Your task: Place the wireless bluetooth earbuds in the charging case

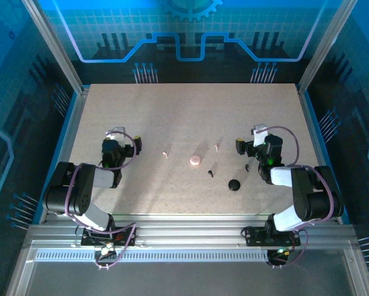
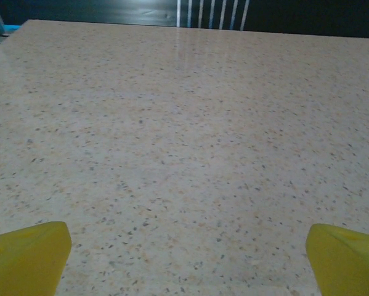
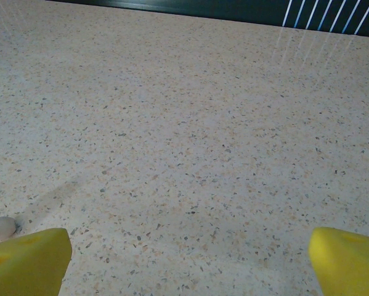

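Top external view: a black round disc lies nearest, four o'clock from the small round pale pink charging case. One tiny pink earbud lies at its nine o'clock, the second earbud at two. The yellow left fingers and right fingers gape wide, empty.

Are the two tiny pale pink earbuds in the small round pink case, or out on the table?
Out. One tiny pale pink earbud lies left of the round pink case, the other right, both apart.
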Controlling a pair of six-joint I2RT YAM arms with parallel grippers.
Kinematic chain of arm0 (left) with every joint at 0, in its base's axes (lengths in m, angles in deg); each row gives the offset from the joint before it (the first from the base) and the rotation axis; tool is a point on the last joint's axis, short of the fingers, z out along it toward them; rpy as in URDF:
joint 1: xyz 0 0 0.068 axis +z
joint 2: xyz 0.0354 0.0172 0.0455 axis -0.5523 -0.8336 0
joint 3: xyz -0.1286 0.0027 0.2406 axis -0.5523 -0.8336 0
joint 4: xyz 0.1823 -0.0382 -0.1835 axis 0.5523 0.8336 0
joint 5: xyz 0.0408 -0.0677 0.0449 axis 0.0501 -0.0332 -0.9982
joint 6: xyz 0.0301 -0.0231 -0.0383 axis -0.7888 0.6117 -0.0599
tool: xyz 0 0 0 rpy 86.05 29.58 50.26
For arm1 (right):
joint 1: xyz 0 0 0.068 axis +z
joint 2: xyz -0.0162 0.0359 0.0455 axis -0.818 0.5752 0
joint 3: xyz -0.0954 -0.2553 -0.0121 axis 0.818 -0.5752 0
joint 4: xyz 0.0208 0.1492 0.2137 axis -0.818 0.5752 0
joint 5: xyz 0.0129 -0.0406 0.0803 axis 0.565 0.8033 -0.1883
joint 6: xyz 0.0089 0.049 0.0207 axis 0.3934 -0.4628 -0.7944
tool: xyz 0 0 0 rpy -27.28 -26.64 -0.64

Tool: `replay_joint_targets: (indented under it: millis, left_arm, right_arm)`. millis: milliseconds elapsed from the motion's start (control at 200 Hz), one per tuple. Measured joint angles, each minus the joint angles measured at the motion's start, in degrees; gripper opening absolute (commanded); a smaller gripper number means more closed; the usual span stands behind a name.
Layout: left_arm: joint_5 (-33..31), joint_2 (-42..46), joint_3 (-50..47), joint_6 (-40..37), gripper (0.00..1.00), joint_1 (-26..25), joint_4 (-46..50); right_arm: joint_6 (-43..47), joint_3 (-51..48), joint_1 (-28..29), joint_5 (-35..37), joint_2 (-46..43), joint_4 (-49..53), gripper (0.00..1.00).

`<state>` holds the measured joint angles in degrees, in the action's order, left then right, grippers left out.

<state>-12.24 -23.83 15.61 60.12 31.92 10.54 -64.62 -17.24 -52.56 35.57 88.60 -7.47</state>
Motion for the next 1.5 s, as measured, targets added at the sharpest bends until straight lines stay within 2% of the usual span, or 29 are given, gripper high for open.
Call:
replay_joint_targets:
  millis: [395,520,685,735,855,1001,1086,1196,1301,1496]
  left_arm:
    - [4.61,0.42,-0.55,-0.17,0.99,1.14,-0.31]
    - [2.12,5.01,-2.82,-0.66,0.99,-0.46,0.22]
    - [-4.63,16.74,-1.68,-2.91,0.96,-6.64,6.69]
    - [-5.70,20.00,0.22,-2.89,0.93,-8.31,10.16]
    - [-7.23,23.96,9.09,-0.85,0.92,-11.30,21.42]
    - [-6.91,24.24,20.46,6.03,0.85,-12.46,36.00]
    - [-5.05,22.64,25.86,8.66,0.85,-12.68,43.36]
    - [-1.81,18.51,31.78,10.29,0.85,-13.92,51.80]
    - [0.81,14.21,36.20,11.93,0.84,-14.97,59.89]
    - [4.63,12.55,37.00,15.72,0.84,-15.67,70.55]
  right_arm:
    - [-0.02,0.50,0.00,0.04,-0.13,1.33,1.00]
    - [-0.20,3.61,0.00,0.57,-2.60,8.68,1.00]
    - [-1.11,8.92,0.02,1.05,-10.75,20.11,1.00]
    - [-2.05,10.93,0.24,1.14,-13.05,24.46,1.00]
    - [-5.31,15.26,2.08,2.14,-18.78,35.69,1.00]
    - [-9.94,20.57,6.51,4.85,-23.78,50.36,1.00]
    - [-12.09,23.37,9.57,5.27,-25.27,57.53,1.00]
    - [-14.16,27.02,14.23,6.75,-25.68,66.27,1.00]
    - [-16.17,30.60,18.60,8.76,-24.85,74.10,0.95]
    - [-22.05,32.37,24.61,10.36,-20.70,86.20,0.84]
